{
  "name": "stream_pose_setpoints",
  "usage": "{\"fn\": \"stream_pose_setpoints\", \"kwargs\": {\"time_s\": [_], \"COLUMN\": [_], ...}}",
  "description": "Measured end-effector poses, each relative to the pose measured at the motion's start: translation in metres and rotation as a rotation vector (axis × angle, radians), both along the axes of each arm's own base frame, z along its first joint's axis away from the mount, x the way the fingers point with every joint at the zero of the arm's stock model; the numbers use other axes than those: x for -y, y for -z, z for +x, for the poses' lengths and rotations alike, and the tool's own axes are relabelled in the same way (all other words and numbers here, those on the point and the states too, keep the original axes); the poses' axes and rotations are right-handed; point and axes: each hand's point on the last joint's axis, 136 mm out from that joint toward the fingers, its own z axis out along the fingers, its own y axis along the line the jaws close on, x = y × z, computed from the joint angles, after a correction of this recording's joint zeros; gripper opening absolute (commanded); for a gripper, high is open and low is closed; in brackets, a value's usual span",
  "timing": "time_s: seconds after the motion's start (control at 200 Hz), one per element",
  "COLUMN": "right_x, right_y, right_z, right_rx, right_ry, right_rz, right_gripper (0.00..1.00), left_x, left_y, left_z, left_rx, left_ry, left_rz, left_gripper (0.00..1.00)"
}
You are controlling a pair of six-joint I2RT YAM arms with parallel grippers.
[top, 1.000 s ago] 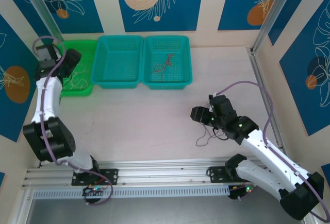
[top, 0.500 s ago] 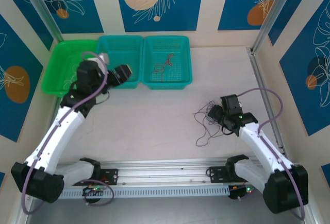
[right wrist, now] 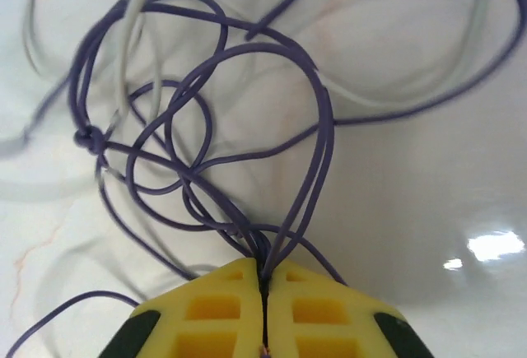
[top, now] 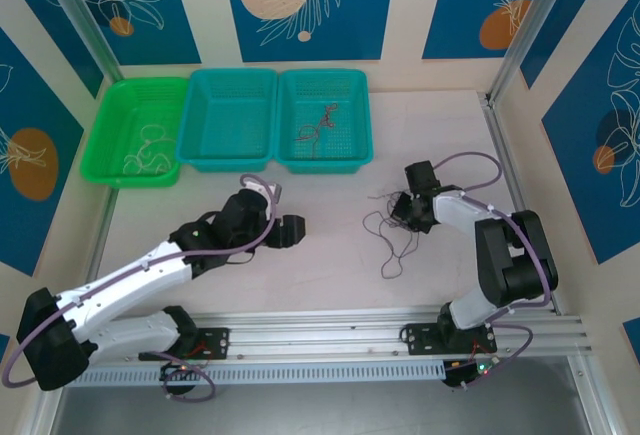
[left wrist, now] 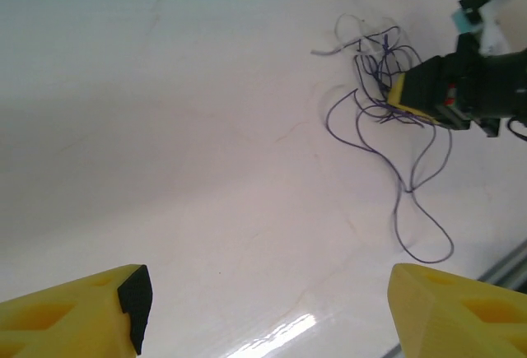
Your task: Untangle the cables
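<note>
My right gripper point(right wrist: 263, 282) pinches shut on purple strands of the tangled cables point(right wrist: 191, 179). My left gripper point(top: 295, 227) hangs wide open, empty, well apart.

The left arm lies low across the pale surface point(top: 330, 290), its left claw point(top: 291, 228) pointing right, well apart from the cables point(top: 390, 243). The right arm is folded back on itself, and the right claw point(top: 402, 209) sits at the far edge of that loose dark tangle, one strand trailing towards the near rail. Along the back stand three baskets side by side: a green basket point(top: 140, 83) holding pale wire loops point(top: 146, 155), a middle teal basket point(top: 228, 115), and a right teal basket point(top: 346, 143) with a reddish-brown wire point(top: 320, 123).
</note>
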Motion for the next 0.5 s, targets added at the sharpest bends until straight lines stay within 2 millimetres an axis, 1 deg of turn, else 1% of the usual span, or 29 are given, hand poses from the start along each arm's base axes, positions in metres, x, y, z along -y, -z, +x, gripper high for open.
{"fn": "stream_pose_setpoints", "kwargs": {"time_s": [0.06,0.11,0.175,0.235,0.305,0.37,0.5], "right_x": [-0.013,-0.025,-0.043,-0.059,-0.076,-0.091,-0.117], "right_y": [-0.007,-0.018,-0.037,-0.058,-0.084,-0.102,-0.125], "right_z": [-0.001,-0.004,-0.011,-0.018,-0.026,-0.036,-0.059], "right_rx": [0.038,0.087,0.164,0.244,0.336,0.399,0.473], "right_ry": [-0.079,-0.153,-0.251,-0.336,-0.423,-0.497,-0.639], "right_rz": [0.011,0.029,0.068,0.114,0.167,0.210,0.284], "right_gripper": [0.00,0.00,0.00,0.00,0.00,0.00,0.00], "left_x": [-0.007,-0.010,-0.011,-0.011,-0.009,-0.004,0.007], "left_y": [0.000,-0.004,-0.010,-0.010,-0.009,-0.008,-0.003], "left_z": [-0.002,-0.002,-0.002,-0.002,-0.002,-0.001,0.001], "left_rx": [0.008,0.020,0.033,0.031,0.010,-0.013,-0.063], "left_ry": [-0.013,-0.022,-0.026,-0.028,-0.028,-0.029,-0.026], "left_rz": [0.008,0.004,-0.007,-0.014,-0.033,-0.063,-0.126], "left_gripper": [0.78,0.78,0.78,0.79,0.79,0.79,0.79]}}
